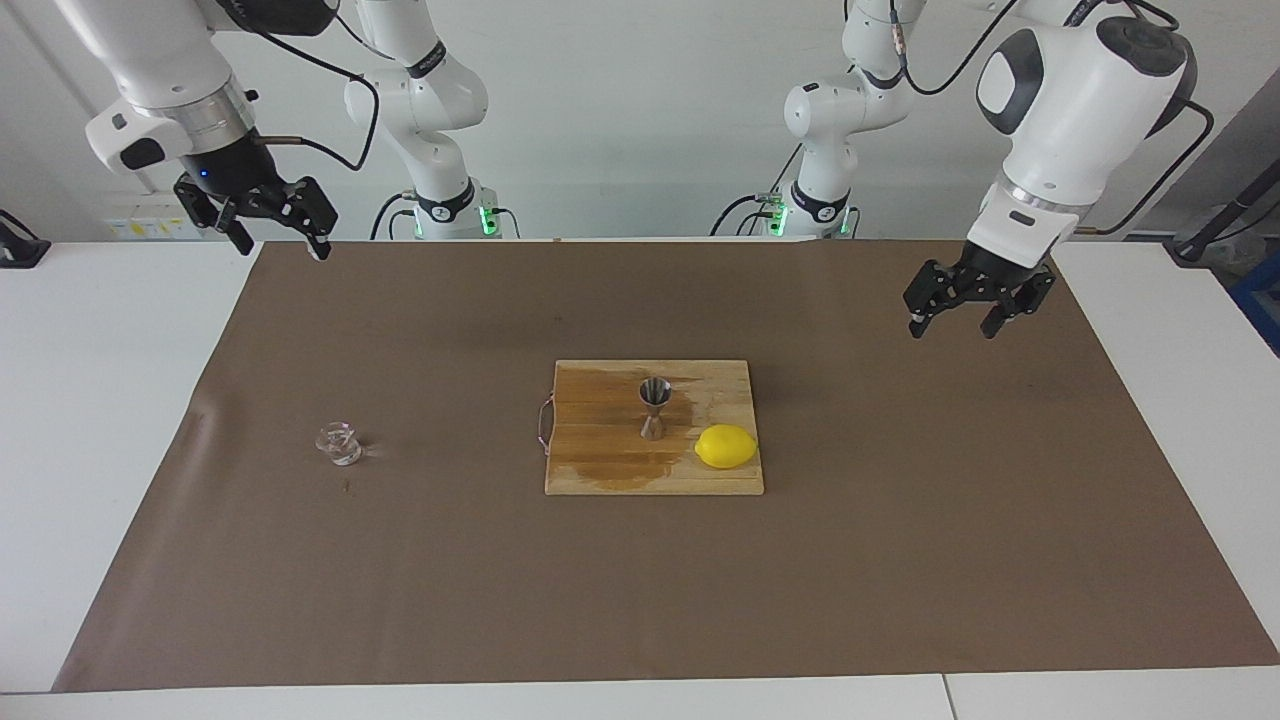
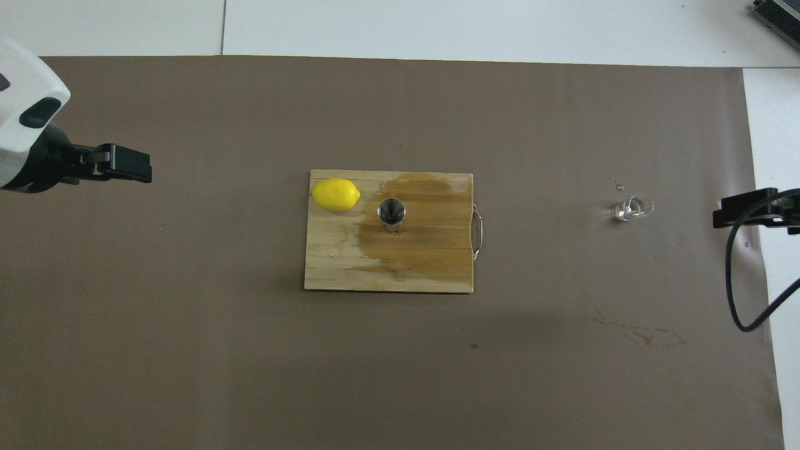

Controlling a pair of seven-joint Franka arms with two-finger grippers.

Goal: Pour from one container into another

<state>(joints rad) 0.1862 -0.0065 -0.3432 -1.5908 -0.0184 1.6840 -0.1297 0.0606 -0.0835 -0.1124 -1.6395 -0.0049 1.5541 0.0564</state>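
Observation:
The small clear glass container (image 1: 339,443) (image 2: 632,207) stands upright on the brown mat toward the right arm's end. The steel hourglass jigger (image 1: 654,408) (image 2: 391,212) stands upright on the wooden board (image 1: 600,475) (image 2: 406,275), beside a lemon (image 1: 726,446) (image 2: 335,194). My left gripper (image 1: 952,322) (image 2: 122,164) hangs open and empty over the mat toward the left arm's end, well clear of the board. My right gripper (image 1: 280,240) (image 2: 747,209) waits open and empty above the mat's edge at the right arm's end.
A dark wet stain covers much of the board around the jigger. Dried spill marks (image 2: 644,334) lie on the brown mat (image 1: 900,550), nearer the robots than the glass. White table shows around the mat. A black cable (image 2: 737,294) hangs from the right arm.

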